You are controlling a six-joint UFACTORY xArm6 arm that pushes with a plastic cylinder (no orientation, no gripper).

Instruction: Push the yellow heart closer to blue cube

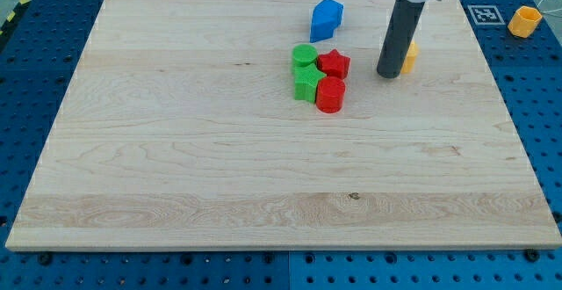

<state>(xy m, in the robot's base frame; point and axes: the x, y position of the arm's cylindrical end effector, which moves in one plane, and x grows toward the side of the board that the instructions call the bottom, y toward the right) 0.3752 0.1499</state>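
Observation:
The blue cube [326, 19] sits near the view's top, right of centre. A yellow block [410, 57], mostly hidden behind my rod, lies to the right of the cube and a little lower; its shape cannot be made out. My tip [388, 75] rests on the board touching the yellow block's left side, between it and the red star. The blue cube is up and to the left of my tip.
A cluster sits left of my tip: a green cylinder [304, 57], a green block [306, 85], a red star [334, 62] and a red cylinder [330, 95]. An orange cup [524, 20] stands off the board [176, 149] at the top right, beside a marker tag [483, 13].

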